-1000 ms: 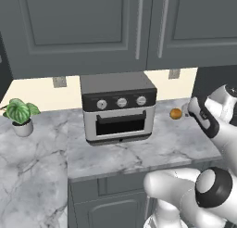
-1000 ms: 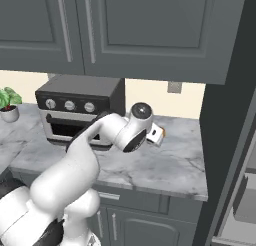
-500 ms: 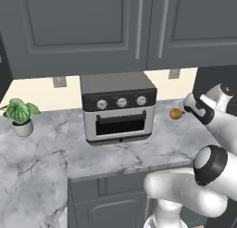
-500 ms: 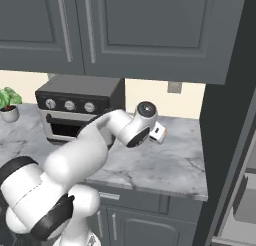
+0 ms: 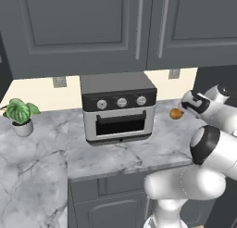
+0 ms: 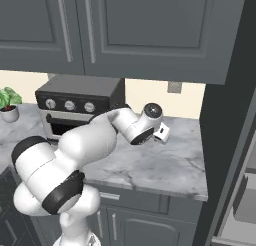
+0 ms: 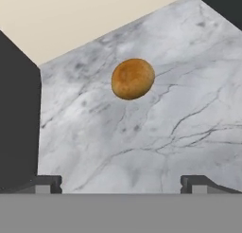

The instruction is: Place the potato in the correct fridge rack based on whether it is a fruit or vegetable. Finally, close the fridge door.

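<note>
Hand view shows us the potato [image 7: 133, 78] lying free on the marble counter [image 7: 142, 147], ahead of our gripper [image 7: 121, 182], whose fingers are spread wide. We judge everything remains: grasping, placing on the rack, closing the door.

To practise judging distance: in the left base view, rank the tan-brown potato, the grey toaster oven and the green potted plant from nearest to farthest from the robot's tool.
1. Tan-brown potato, on the counter just left of the tool.
2. Grey toaster oven, mid-counter.
3. Green potted plant, far left.
</note>
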Controlling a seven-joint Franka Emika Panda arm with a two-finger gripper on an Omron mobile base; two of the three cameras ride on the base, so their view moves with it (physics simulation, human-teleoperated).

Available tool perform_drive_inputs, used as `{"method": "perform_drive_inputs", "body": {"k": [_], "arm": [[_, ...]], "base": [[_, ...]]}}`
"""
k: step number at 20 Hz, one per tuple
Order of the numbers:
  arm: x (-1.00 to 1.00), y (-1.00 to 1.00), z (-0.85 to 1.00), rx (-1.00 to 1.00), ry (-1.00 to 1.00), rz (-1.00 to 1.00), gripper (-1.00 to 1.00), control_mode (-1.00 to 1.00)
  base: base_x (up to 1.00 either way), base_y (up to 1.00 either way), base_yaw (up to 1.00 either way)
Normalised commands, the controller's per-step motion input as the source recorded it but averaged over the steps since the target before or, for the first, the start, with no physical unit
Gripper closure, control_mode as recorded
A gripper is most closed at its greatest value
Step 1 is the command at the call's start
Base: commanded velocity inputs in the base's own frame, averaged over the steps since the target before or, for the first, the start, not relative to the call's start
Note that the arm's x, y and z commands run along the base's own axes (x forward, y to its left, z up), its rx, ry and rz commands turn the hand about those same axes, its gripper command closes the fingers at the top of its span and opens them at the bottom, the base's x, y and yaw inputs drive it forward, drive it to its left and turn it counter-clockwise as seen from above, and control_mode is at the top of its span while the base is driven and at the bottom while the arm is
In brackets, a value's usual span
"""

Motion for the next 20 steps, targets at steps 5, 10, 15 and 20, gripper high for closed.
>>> {"method": "perform_drive_inputs", "body": {"k": [5, 10, 15, 20], "arm": [[0.28, -0.08, -0.34, 0.0, 0.0, 0.0, -1.0, -1.0], [0.31, -0.1, -0.04, 0.02, 0.0, 0.0, -1.0, -1.0], [0.32, -0.09, -0.01, 0.03, 0.0, 0.0, -1.0, -1.0], [0.26, -0.02, -0.07, 0.01, 0.0, 0.0, -1.0, -1.0]], "base": [[0.0, 0.0, 0.0], [0.0, 0.0, 0.0], [0.0, 0.0, 0.0], [0.0, 0.0, 0.0]]}}
